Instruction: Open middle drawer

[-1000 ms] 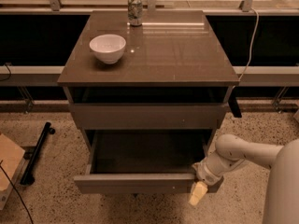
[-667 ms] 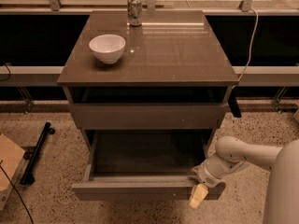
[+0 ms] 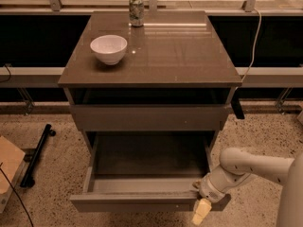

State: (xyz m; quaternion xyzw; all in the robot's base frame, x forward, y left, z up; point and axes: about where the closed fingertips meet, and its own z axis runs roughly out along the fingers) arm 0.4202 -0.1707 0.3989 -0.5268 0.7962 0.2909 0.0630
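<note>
The middle drawer (image 3: 137, 202) stands pulled far out of the grey-brown cabinet (image 3: 151, 56) toward me. Its grey box interior (image 3: 149, 157) looks empty. My gripper (image 3: 202, 206) is at the right end of the drawer's flat front, open over its top edge. One pale fingertip (image 3: 200, 213) shows in front of the panel, and the other is hidden behind it. My white arm (image 3: 251, 167) reaches in from the lower right. The drawer above (image 3: 147, 117) is closed. Any drawer below is hidden under the open one.
A white bowl (image 3: 108, 48) and a can (image 3: 136, 11) stand on the cabinet top. A cardboard box (image 3: 7, 167) and a black bar (image 3: 37, 155) lie on the speckled floor at the left. A cable (image 3: 253, 37) hangs at the right, with a railing behind.
The middle drawer has slid further out toward me, and my gripper has moved with it at the front's right end. Nothing on the top has moved.
</note>
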